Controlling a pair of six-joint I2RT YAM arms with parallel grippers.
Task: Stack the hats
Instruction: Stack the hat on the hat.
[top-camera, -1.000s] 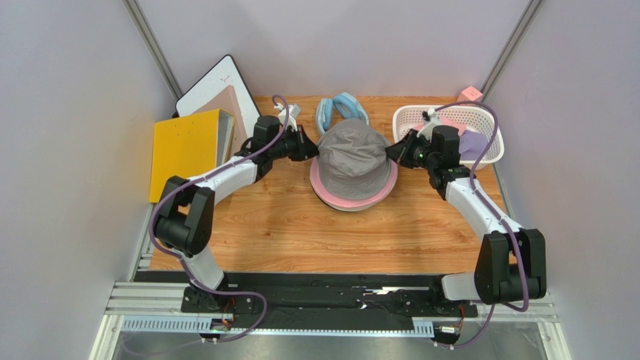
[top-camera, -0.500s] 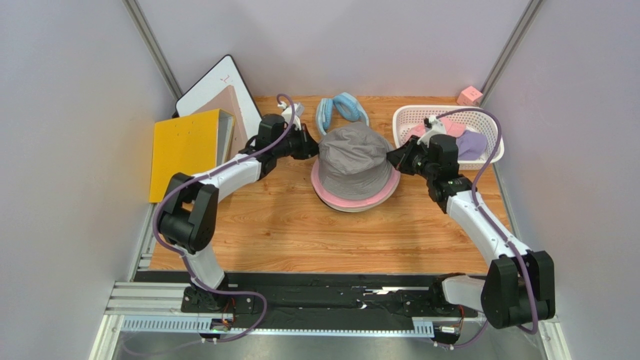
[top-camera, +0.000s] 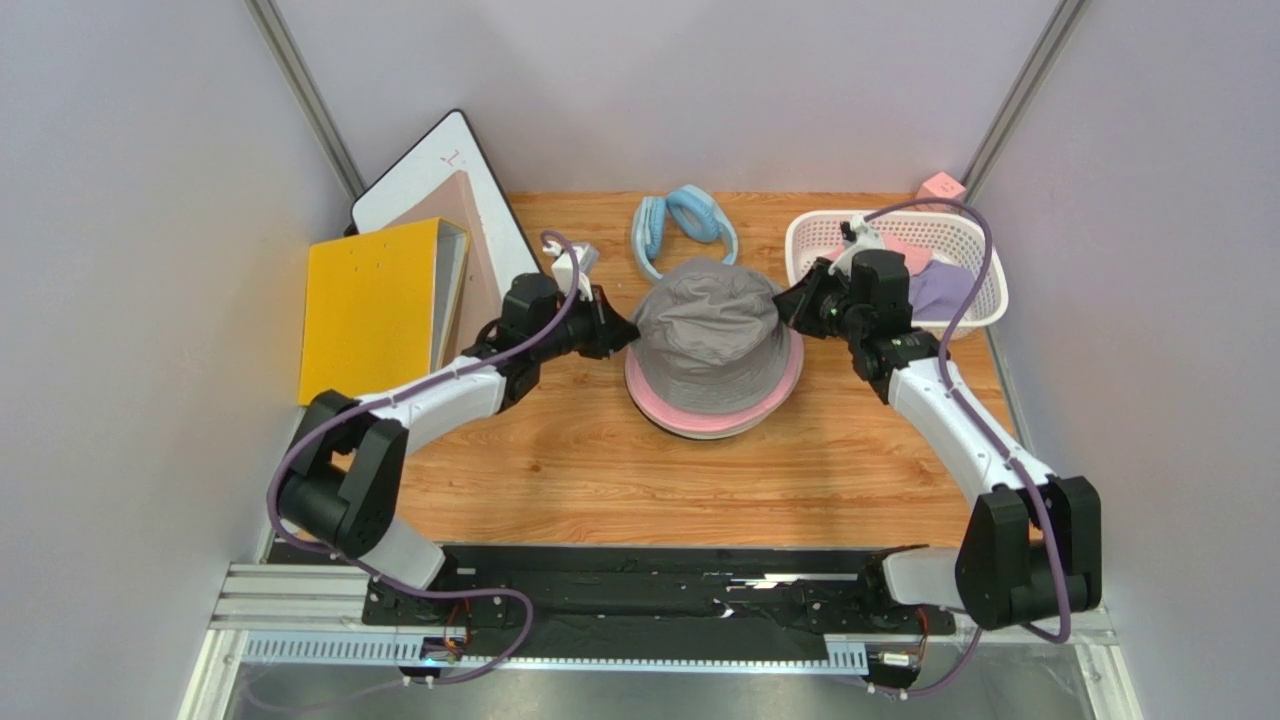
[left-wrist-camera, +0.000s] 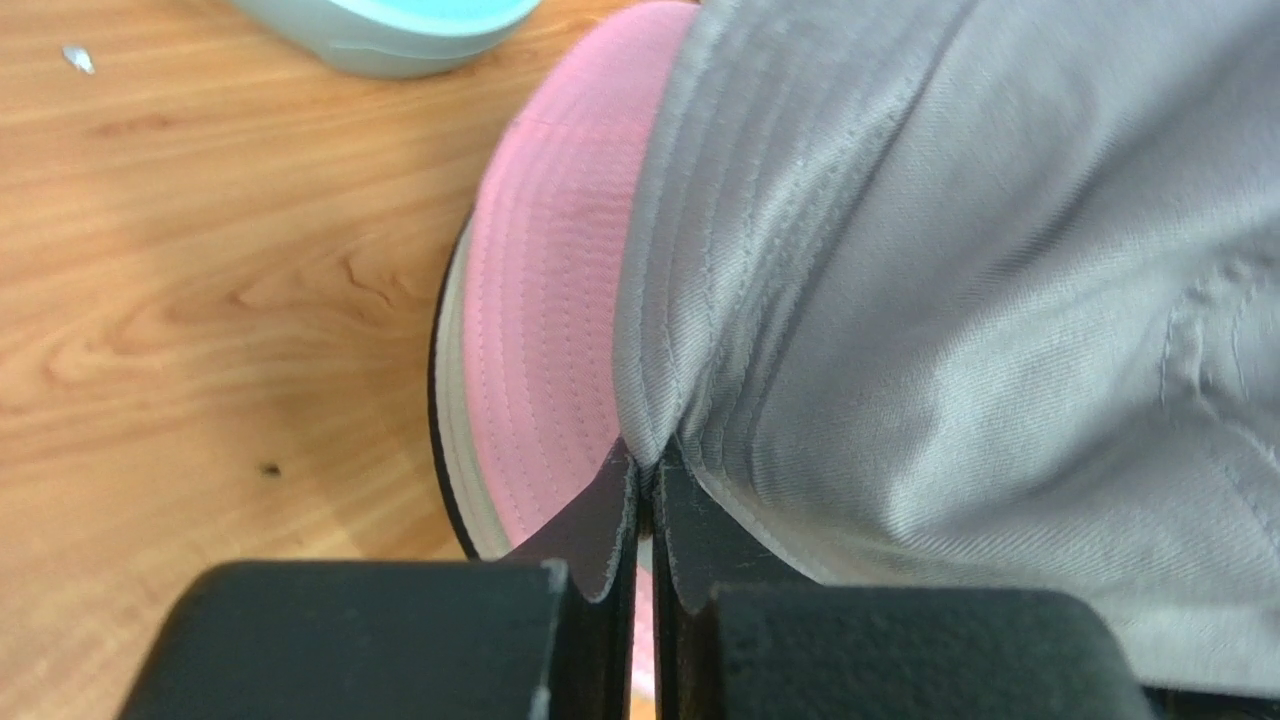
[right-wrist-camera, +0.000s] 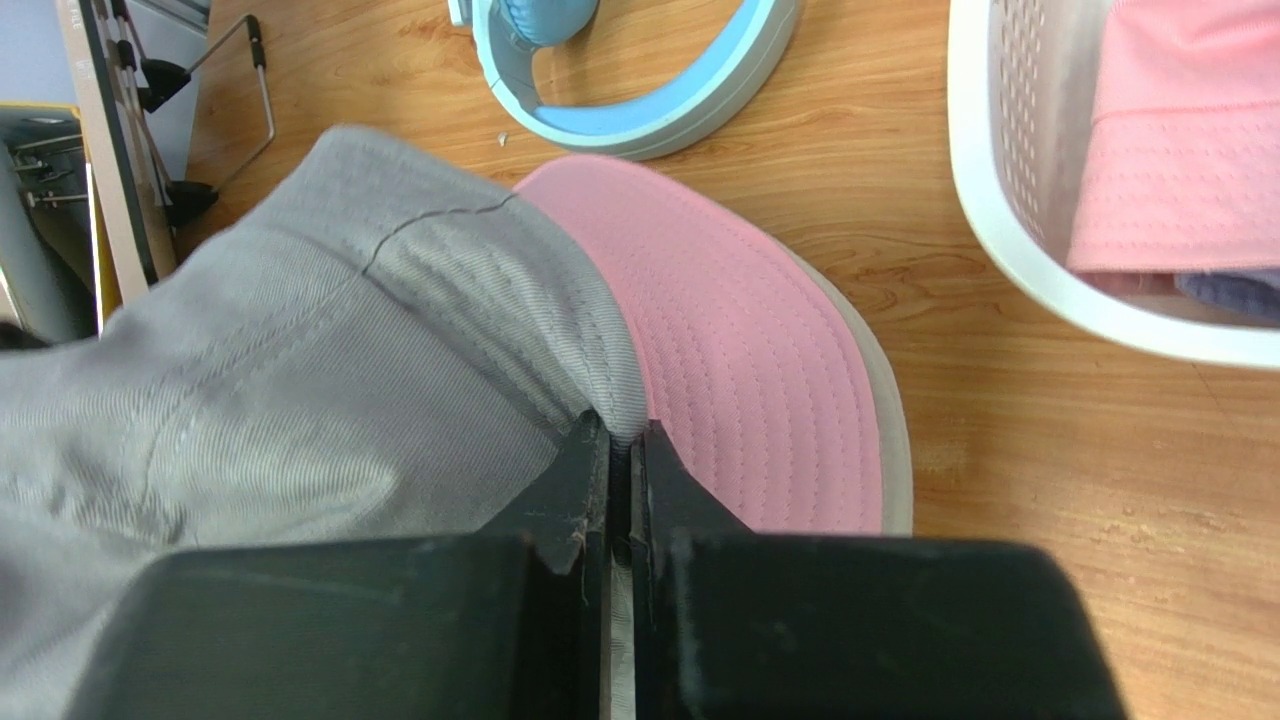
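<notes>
Two hats stacked mid-tabletop (top-camera: 541, 450), top view: grey hat (top-camera: 709, 318) over pink hat (top-camera: 706, 411), maybe more beneath; others wait in the basket (top-camera: 992, 270). Left wrist: left end effector (left-wrist-camera: 646, 477) pinched shut on the grey brim. Right wrist: right end effector (right-wrist-camera: 616, 450) clamped on the opposite brim. Not released yet.

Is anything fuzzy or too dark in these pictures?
Left wrist view: the left gripper is dark with little detail, but the grey hat shows sharp stitching. Right wrist view: the right gripper is likewise dark; the pink hat shows crisp dots. Top view: even light, only soft shadows on the table.
</notes>
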